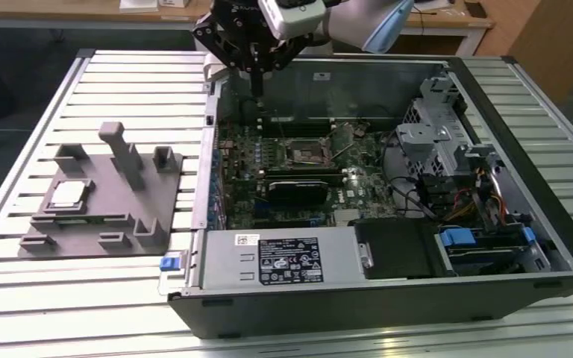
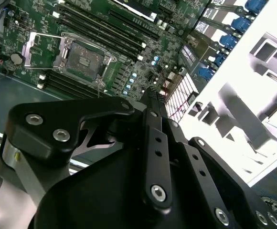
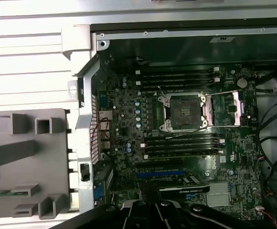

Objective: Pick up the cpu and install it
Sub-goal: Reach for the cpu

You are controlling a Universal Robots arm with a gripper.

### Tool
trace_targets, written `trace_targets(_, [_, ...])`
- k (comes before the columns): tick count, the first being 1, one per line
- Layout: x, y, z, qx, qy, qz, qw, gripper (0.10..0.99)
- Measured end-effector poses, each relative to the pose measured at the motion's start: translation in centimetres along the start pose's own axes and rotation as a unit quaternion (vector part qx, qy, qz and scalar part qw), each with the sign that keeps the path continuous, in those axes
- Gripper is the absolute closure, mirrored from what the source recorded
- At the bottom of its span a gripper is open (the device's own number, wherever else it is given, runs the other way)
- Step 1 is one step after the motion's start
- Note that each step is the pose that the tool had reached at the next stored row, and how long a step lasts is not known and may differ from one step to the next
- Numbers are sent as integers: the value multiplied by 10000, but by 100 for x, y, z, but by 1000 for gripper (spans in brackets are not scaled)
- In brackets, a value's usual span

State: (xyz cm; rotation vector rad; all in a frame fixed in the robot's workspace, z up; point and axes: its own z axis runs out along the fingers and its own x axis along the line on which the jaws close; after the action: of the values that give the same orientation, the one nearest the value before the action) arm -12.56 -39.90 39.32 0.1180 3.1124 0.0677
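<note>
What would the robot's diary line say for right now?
gripper: shut, empty, above computer case | cpu: lying on grey fixture | socket: open, empty

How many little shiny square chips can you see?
1. The cpu sits on the grey fixture at the exterior view's left, outside the computer case; more could be hidden inside.

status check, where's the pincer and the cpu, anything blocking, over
Pincer shut, empty, over the case edge. Cpu on grey fixture, untouched. Socket open, nothing seen blocking it.
</note>
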Motion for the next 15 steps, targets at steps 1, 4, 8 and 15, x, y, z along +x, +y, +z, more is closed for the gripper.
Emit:
trace_targets(1, [8, -1, 0, 0, 0, 0, 10000, 980])
trace_targets(4, [26, -2, 1, 0, 1, 0, 10000, 980])
trace_targets(8, [47, -4, 3, 0, 0, 0, 10000, 980])
trace_targets(15, [80, -6, 8, 0, 0, 0, 10000, 980])
